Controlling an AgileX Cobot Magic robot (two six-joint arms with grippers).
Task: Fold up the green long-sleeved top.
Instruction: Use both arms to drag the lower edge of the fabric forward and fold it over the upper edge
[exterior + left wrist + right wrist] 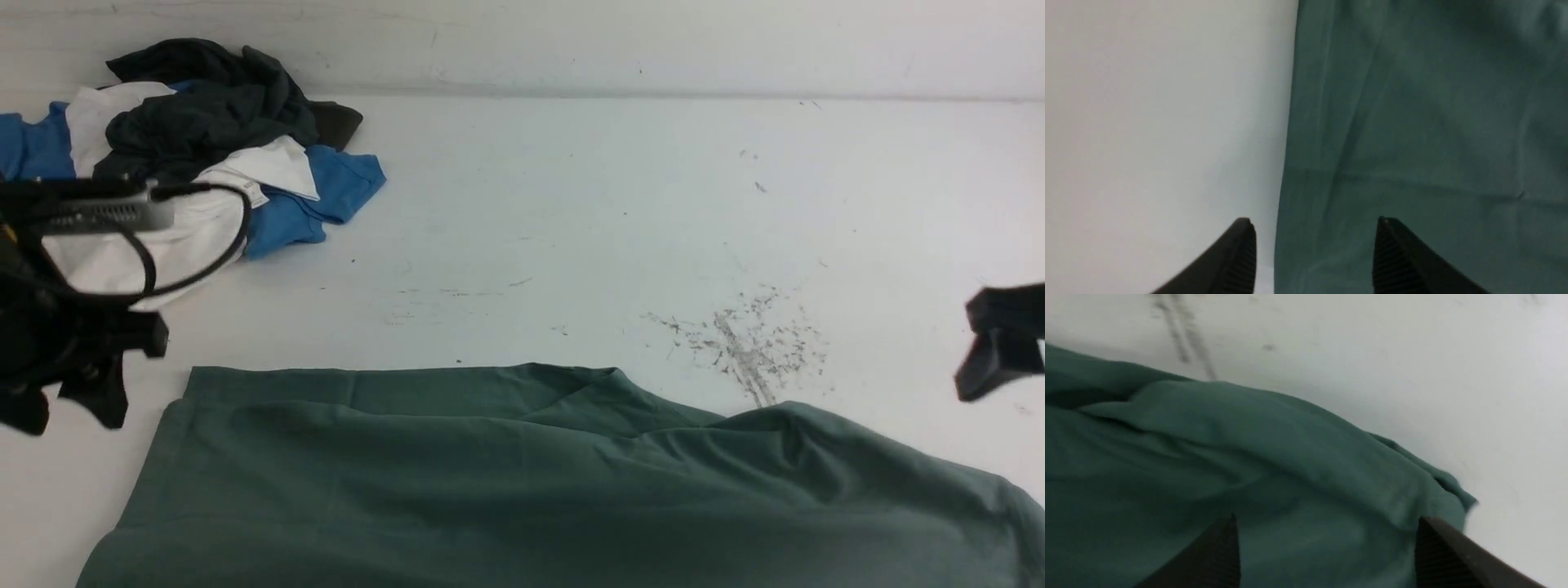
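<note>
A: Where does the muted sage-green cotton long-sleeved top [522,482] lie?
B: Spread flat below both arms; left gripper [1314,228] gapes, empty, straddling its side edge; right gripper [1327,526] gapes, empty, above a rumpled edge.
A: Handling?
B: Likely soft, light, limp; pinch edges, not the middle.

The green long-sleeved top [522,482] is showing a plain, muted sage green, while the counter [571,204] is looking white with grey scuff marks [747,343]. The heaped garments [212,122] are showing dark grey, white and blue, and the left claw [1312,228] and right claw [1327,526] are appearing black with finely ribbed fingers [1245,261]
</note>
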